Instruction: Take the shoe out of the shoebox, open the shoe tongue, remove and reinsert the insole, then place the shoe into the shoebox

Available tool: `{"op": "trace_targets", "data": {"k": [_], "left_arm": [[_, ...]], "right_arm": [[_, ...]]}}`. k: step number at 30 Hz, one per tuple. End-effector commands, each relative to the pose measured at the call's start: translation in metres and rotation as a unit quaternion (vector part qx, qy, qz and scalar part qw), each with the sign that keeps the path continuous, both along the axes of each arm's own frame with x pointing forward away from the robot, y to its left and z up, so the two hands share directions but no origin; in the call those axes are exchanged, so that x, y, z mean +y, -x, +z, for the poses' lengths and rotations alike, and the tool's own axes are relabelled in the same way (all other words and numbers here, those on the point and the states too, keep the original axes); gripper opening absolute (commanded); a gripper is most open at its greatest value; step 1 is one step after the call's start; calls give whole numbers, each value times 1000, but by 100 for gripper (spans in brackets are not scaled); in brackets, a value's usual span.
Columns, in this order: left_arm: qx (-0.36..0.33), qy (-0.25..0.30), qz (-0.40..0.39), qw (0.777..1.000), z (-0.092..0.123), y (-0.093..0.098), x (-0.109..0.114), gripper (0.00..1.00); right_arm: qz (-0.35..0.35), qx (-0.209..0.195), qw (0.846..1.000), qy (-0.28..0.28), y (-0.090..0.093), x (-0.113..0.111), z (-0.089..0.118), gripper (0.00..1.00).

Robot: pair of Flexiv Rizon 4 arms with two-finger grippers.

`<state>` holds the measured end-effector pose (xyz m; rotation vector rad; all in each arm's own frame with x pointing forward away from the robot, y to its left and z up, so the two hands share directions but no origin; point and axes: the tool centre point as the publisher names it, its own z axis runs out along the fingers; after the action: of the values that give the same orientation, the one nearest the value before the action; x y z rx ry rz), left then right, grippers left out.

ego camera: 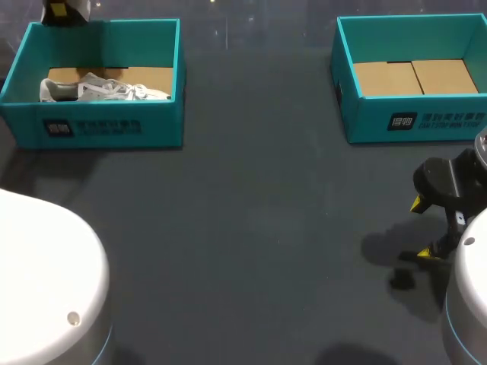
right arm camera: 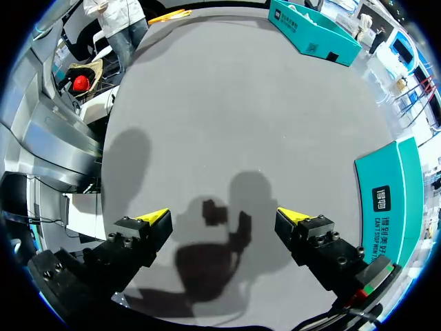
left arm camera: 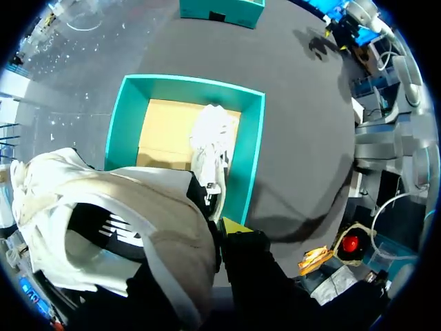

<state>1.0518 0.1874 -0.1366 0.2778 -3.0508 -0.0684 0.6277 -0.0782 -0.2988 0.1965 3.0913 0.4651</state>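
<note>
A white and grey shoe (ego camera: 106, 90) lies on its side in the left teal shoebox (ego camera: 91, 125), on the cardboard floor. In the left wrist view the shoe (left arm camera: 212, 145) sits against one long wall of that box (left arm camera: 251, 158), well below and ahead of my left gripper (left arm camera: 222, 227). Only one yellow tip of it shows; a pale shoe held in it covers the rest. In the head view the left gripper (ego camera: 65, 11) hangs behind the box's back wall. My right gripper (ego camera: 421, 230) (right arm camera: 224, 219) stands open and empty over bare table, in front of the right shoebox (ego camera: 415, 118).
The right teal shoebox (right arm camera: 396, 200) holds only its cardboard floor. A wide stretch of dark table (ego camera: 251, 228) lies between the two boxes. White rounded arm bases (ego camera: 46, 274) stand at the near corners.
</note>
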Motion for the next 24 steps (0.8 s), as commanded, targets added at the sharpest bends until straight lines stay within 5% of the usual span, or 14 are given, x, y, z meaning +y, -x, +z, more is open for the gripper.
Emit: {"op": "trace_targets", "data": {"k": [1,11,16,24], "left_arm": [[11,11,-9,1000,3,-27,19,0],[9,32,-94,995,4,-45,33,0],[-20,-7,-287,958,2,-41,46,0],[-30,-40,-298,953,3,-43,50,0]], "right_arm": [[0,-2,1000,1,3,-1,0,100],[0,-2,1000,1,3,-1,0,100],[0,-2,1000,1,3,-1,0,100],[0,-2,1000,1,3,-1,0,100]]}}
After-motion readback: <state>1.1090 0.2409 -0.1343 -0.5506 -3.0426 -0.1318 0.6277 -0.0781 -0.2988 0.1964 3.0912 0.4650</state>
